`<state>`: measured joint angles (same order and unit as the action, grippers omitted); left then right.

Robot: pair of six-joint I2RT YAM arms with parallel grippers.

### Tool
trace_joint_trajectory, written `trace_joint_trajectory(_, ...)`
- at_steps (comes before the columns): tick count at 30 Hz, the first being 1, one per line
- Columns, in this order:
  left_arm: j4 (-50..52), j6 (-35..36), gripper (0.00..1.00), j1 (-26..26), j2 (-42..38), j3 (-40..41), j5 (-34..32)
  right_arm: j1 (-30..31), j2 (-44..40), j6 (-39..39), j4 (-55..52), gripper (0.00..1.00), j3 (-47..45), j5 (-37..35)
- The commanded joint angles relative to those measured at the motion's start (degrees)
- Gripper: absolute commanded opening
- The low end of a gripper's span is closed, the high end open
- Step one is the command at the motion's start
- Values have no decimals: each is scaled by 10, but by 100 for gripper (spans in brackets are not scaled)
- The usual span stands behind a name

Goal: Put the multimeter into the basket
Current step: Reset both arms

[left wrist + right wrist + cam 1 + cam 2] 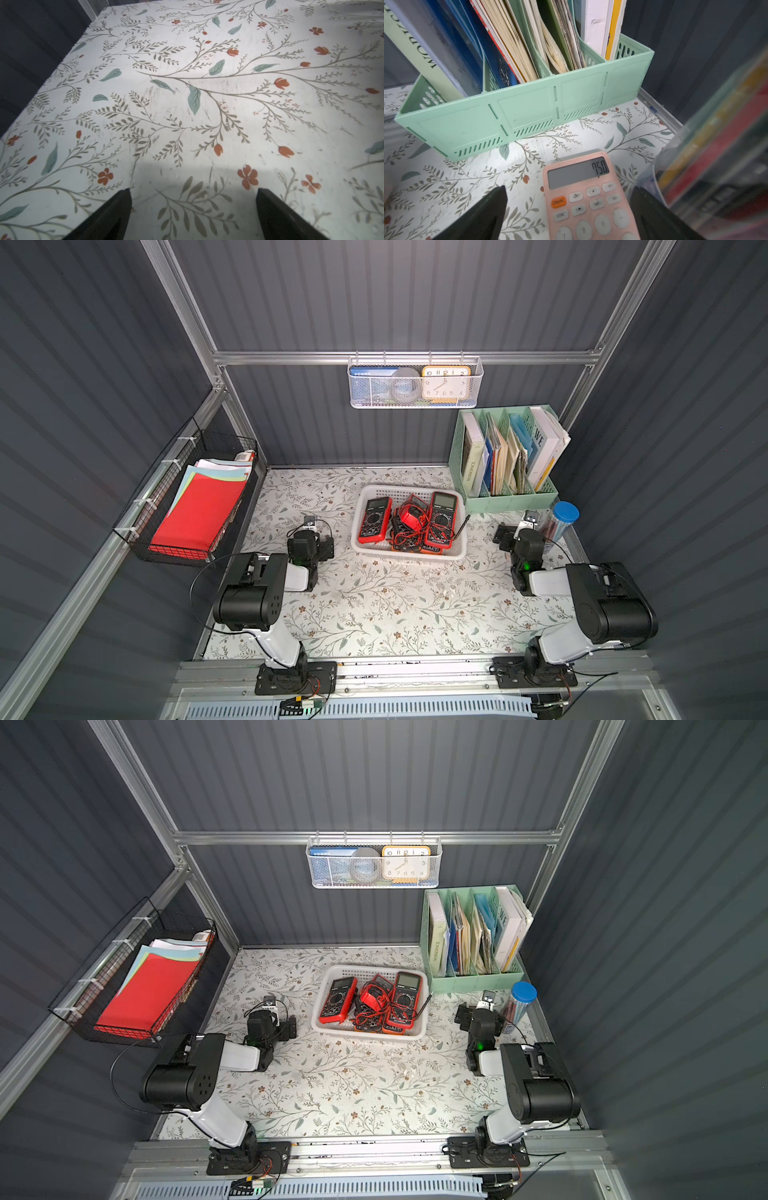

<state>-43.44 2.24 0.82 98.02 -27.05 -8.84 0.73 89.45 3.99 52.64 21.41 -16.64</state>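
Observation:
The low white perforated basket (405, 556) (371, 1037) stands at the table's middle back in both top views. Inside it lie red-and-black multimeters, one at the left (375, 519) and one at the right (442, 517), with more partly hidden under tangled red and black leads (409, 524). A black probe (462, 526) pokes over its right rim. My left gripper (311, 536) (193, 190) hovers open over bare tablecloth, left of the basket. To the basket's right, my right gripper (518, 537) (570, 188) is open above a pink calculator (583, 203) lying on the table.
A mint-green file holder (505, 472) (529, 112) with books stands at the back right. A clear jar with a blue lid (561, 522) is close beside the right gripper. A white mesh basket with a clock (415, 383) and a black wire basket with red papers (191, 510) hang on the walls.

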Motion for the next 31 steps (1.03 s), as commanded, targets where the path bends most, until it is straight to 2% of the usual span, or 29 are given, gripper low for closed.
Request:
trace_joint_trajectory(1, 16, -3, 99, -1, 5, 0, 20, 0, -9, 8, 7, 99, -2, 17)
trace_joint_trajectory(5, 15, -3, 99, -1, 6, 0, 20, 0, 7, -1, 51, 99, -9, 21)
trace_joint_trajectory(31, 14, -1, 99, -1, 6, 1, 18, 1, 6, 0, 42, 99, -6, 22)
